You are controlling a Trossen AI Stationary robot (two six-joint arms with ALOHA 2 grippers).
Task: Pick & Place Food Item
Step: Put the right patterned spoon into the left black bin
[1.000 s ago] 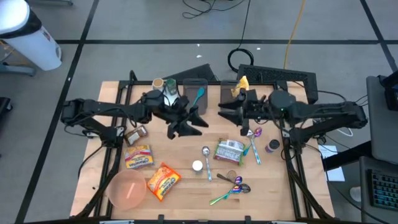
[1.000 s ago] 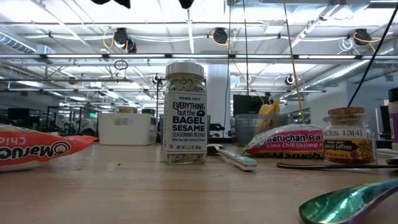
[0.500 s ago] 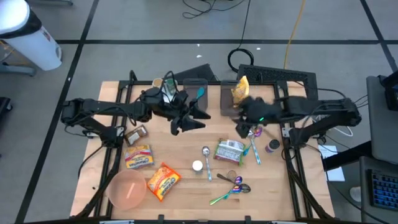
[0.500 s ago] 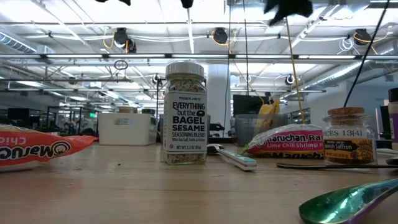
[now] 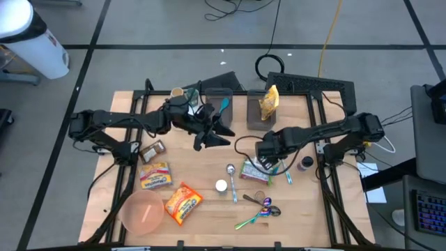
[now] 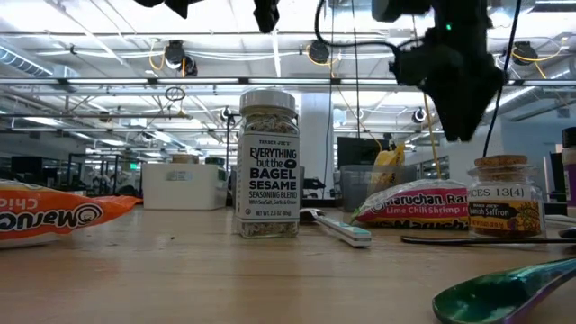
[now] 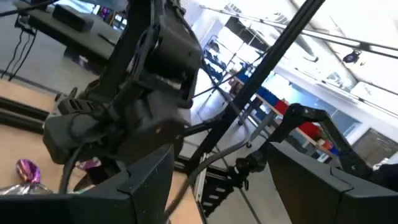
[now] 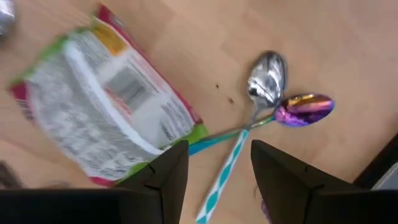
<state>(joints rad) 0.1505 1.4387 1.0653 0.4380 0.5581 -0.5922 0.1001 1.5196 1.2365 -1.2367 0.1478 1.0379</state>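
Near the middle of the low view, a glass jar with a silver cap reads "Trader Joe's Everything but the Bagel Sesame Seasoning Blend". To one side lies an orange noodle packet showing "Maruchan" only in part, and to the other a small cork-topped spice jar marked "Spanish Saffron".

Between the two jars sits the green-and-pink Maruchan ramen packet, labelled "Lime Chili Shrimp". It lies flat on the wooden table, right of centre. The right gripper hovers just above it, fingers apart and empty; the packet's edge lies just beyond their tips, beside a silver spoon and an iridescent purple spoon.

Farther back, the left gripper hangs in the air near a dark bin, its jaws spread with nothing between them.
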